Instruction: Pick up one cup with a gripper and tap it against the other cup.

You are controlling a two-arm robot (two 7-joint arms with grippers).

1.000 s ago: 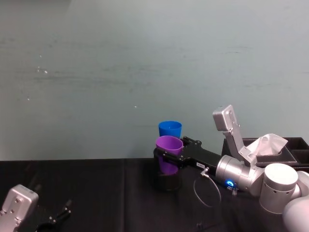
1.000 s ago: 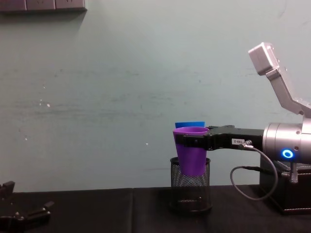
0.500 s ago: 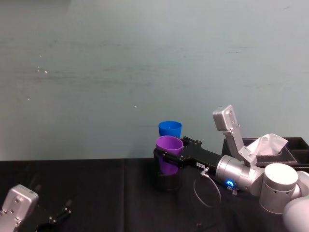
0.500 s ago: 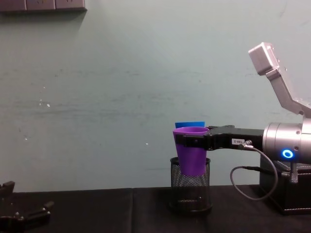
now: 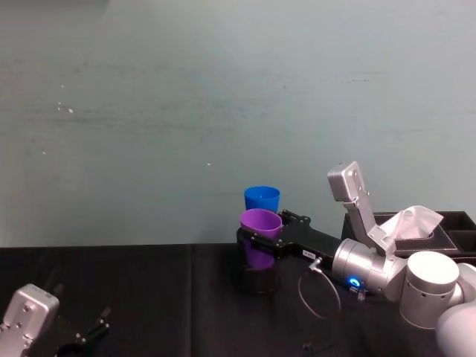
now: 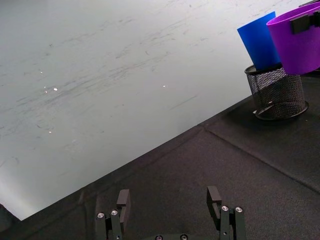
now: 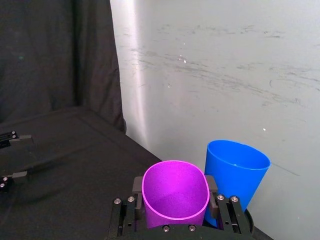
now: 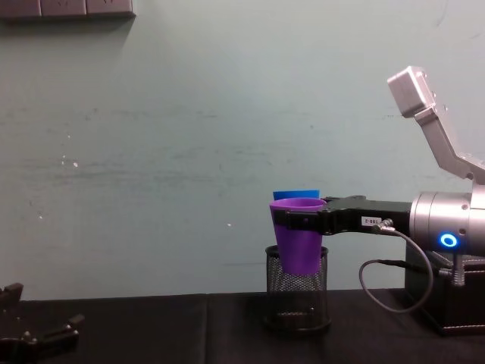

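Right gripper (image 8: 301,221) reaches in level from the right side, jaws closed on the purple cup (image 5: 259,238), one on each side of the wall just under the rim. That's the widest part of the taper, so the cup can't slide down through the grip. The cup is upright and off the bench (image 5: 149,297), base hanging at the mouth of the mesh holder (image 8: 297,303). Can't tell if the base dips inside the holder or sits just in front of it. The blue cup (image 7: 235,172) stands in the holder right behind the purple one, leaning a little, rim slightly higher. In the right wrist view the walls overlap near the rims: touching or just short of it, can't tell which. My read is the pick is done and we're at the tap itself. A side grip puts one jaw on the far wall of the purple cup, so that jaw may meet the blue cup. Risk: the blue cup is only loosely seated in light mesh, so a hard push could tip it or shift the holder. Keep the nudge short. Left gripper (image 6: 169,200) is parked low at the near left of the bench, jaws wide open and empty, well apart from the cups.
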